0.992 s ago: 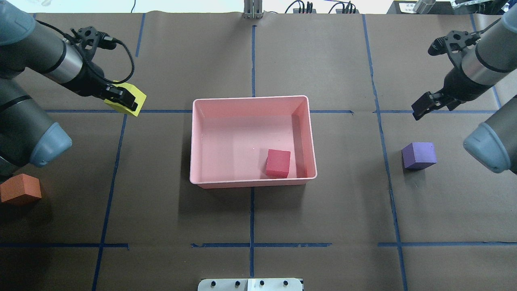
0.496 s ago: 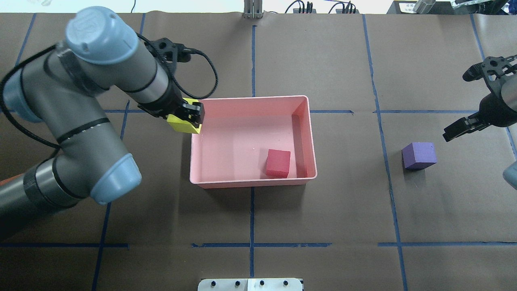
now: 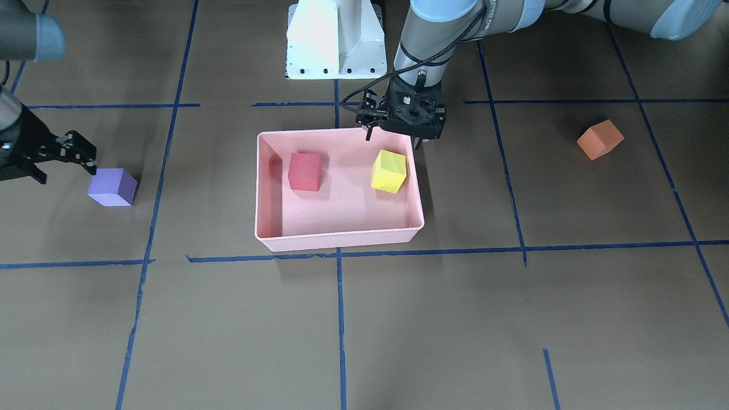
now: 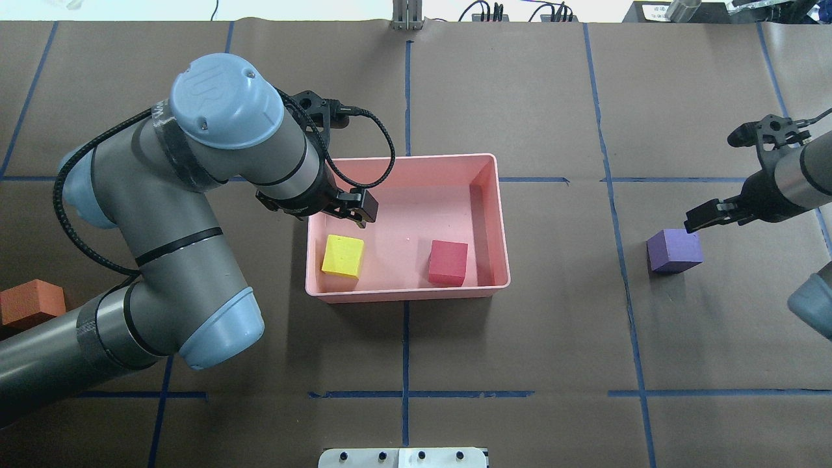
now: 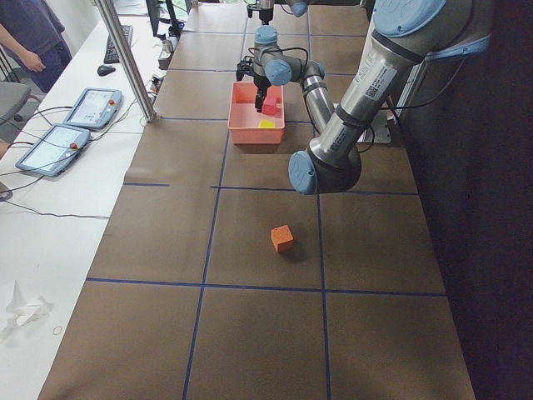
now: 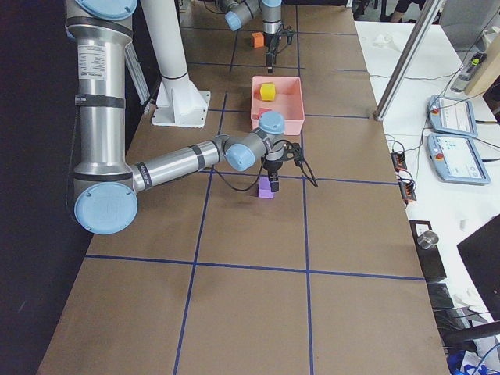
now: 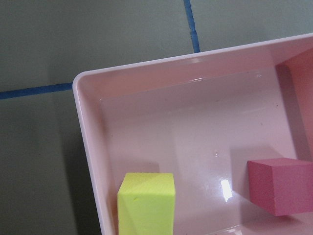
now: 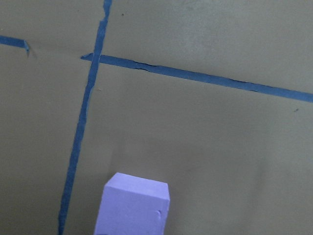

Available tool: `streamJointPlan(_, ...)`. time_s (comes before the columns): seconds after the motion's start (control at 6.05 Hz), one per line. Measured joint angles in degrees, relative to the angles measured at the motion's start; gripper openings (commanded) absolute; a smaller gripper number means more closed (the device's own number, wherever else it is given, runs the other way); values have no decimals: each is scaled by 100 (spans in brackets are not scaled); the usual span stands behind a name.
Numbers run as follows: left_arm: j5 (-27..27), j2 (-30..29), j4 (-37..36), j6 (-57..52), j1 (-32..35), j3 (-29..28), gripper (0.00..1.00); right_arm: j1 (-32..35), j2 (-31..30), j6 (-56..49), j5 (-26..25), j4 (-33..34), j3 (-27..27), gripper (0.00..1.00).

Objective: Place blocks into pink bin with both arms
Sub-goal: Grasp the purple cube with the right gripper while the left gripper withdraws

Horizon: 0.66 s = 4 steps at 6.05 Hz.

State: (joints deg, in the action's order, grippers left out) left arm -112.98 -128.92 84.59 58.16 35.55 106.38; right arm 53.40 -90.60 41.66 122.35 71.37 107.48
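bin (image 4: 407,294) centre of table (image 4: 520,338) | in bin: left-side block (image 4: 342,255), right-side block (image 4: 448,262) | on table: far-left block (image 4: 29,304), far-right block (image 4: 674,249)

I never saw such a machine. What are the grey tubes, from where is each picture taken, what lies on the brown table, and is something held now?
The grey tubes are two robot arms; each ends in a black two-finger gripper. Four fixed cameras look from above, from the front and from both table ends; two small cameras sit on the wrists. On the table stands a pink bin with a yellow block and a red block inside. A purple block and an orange block lie outside it. The left gripper hangs open over the bin; the right gripper, open, is by the purple block. Nothing is held.
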Motion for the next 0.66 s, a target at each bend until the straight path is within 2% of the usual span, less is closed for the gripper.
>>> streamJointPlan(0.33, 12, 7, 4, 3, -11, 11, 100, -357, 221, 541, -232, -94, -215, 100)
streamJointPlan(0.66, 19, 7, 5, 3, -13, 13, 100, -472, 206, 611, -421, -78, -341, 100)
